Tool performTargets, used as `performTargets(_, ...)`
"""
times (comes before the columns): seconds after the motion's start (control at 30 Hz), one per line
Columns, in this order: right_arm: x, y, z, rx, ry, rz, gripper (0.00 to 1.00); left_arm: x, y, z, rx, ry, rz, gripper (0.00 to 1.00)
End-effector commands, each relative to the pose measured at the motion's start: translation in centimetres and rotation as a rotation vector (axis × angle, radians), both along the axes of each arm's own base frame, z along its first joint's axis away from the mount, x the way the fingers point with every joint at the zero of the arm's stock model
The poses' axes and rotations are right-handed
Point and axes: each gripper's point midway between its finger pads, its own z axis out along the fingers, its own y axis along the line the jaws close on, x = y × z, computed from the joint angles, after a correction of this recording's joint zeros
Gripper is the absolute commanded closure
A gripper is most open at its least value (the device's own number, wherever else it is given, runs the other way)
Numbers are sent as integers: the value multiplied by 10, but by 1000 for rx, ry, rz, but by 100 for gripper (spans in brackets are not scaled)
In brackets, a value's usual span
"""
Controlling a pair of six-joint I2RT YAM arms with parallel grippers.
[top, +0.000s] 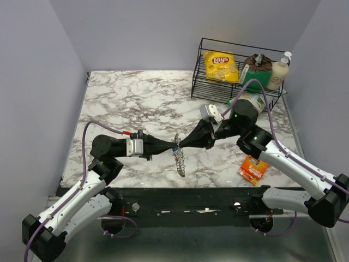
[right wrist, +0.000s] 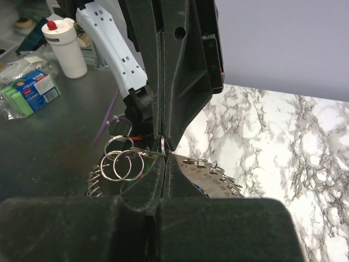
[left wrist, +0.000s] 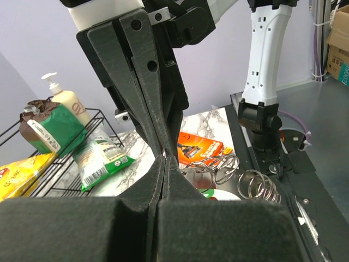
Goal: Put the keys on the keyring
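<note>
**Both grippers shut, tip to tip, at the keyring**

Your left gripper (top: 172, 146) is squeezed fully together on a thin wire loop at the top of the large flat grey metal keyring (top: 179, 159) with the jagged rim. Your right gripper (top: 184, 144) meets it nose to nose, its fingers pressed together too; you cannot tell what they pinch. The keyring sits edge-on just below the tips, over the middle of the white marble tabletop (top: 131, 103). A small orange snack packet (top: 253, 169) lies well apart, beside the right arm.
</note>
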Motion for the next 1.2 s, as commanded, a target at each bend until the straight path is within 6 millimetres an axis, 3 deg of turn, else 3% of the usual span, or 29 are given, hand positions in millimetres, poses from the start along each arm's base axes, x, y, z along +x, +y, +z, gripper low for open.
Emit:
performTargets(0.0,-3,1,9,19,-11,6,99,-8,2,14,-18,-58,-24,100)
performTargets(0.13,5,2,8,9,-14,-46,99,-9,-1,3,62,3,-55,98)
performTargets(0.2,9,2,5,-15,-9,-70,99,-8,-1,9,84,-35,-51,91)
performTargets(0.23,12,3,7,-16,-19,-77,99,-8,0,0,126,9,-47,80)
performTargets(0.27,15,3,6,-27,-17,-97,99,-7,1,7,129,-6,-34,75)
performTargets(0.33,17,3,7,-49,-16,-105,99,-2,3,-1,179,18,3,65)
performTargets(0.37,20,3,0,-79,4,-120,99,-1,5,7,182,11,19,63)
performTargets(0.43,23,3,2,-94,-7,-125,99,5,7,-5,256,79,53,60)
performTargets(0.47,25,4,-7,-130,17,-134,99,6,8,7,265,73,64,59)
performTargets(0.53,30,3,-10,-155,14,-148,99,10,9,-8,353,162,67,58)
performTargets(0.57,31,3,-11,-177,24,-155,99,13,10,0,360,158,89,58)
performTargets(0.63,35,4,-18,-210,25,-163,99,17,10,-9,416,222,96,58)
performTargets(0.77,41,2,-28,-273,40,-187,99,21,10,-9,446,245,118,55)
performTargets(1.17,46,3,-32,-289,34,-195,99,37,3,-34,535,314,155,59)
